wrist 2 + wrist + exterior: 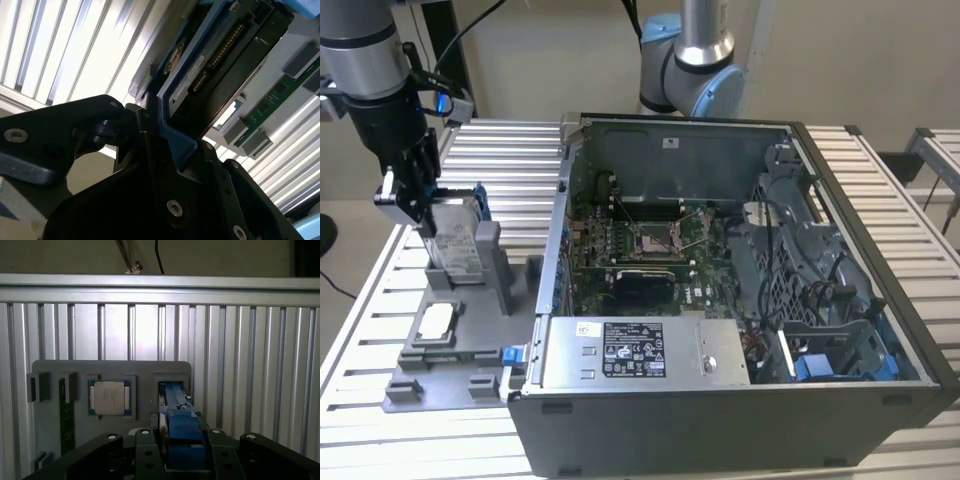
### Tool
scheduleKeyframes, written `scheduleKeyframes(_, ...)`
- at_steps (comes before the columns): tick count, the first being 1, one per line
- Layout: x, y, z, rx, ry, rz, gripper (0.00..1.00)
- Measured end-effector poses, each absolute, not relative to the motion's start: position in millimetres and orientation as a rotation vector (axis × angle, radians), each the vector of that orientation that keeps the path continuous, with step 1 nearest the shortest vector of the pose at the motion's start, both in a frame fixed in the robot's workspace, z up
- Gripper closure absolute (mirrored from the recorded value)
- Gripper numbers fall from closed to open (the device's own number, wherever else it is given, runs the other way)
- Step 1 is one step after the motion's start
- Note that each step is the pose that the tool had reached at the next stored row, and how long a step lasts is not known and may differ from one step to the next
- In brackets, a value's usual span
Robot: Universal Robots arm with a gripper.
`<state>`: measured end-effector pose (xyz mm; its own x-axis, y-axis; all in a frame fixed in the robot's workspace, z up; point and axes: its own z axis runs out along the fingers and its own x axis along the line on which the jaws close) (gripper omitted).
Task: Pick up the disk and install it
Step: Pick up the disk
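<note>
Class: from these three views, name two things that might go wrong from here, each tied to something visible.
1. The end effector clamps the disk by one end of its blue frame, so the disk might tilt or slip.
2. The disk stands in a slot of the grey holder; pulled askew, it might jam and drag the holder and the chip lying on it.

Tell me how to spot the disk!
Find the open computer case, then the grey tray beside it on the exterior view's left. The disk stands upright there in the gripper, silver with a blue frame, unlike the small square chip lying flat.
</note>
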<state>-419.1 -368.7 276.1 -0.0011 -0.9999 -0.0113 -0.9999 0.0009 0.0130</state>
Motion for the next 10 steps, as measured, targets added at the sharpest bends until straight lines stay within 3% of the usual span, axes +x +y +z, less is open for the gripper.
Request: scheduleKeyframes(10,-419.1,-369.3,276.0,2.220,-2.222,-0.028,1.00)
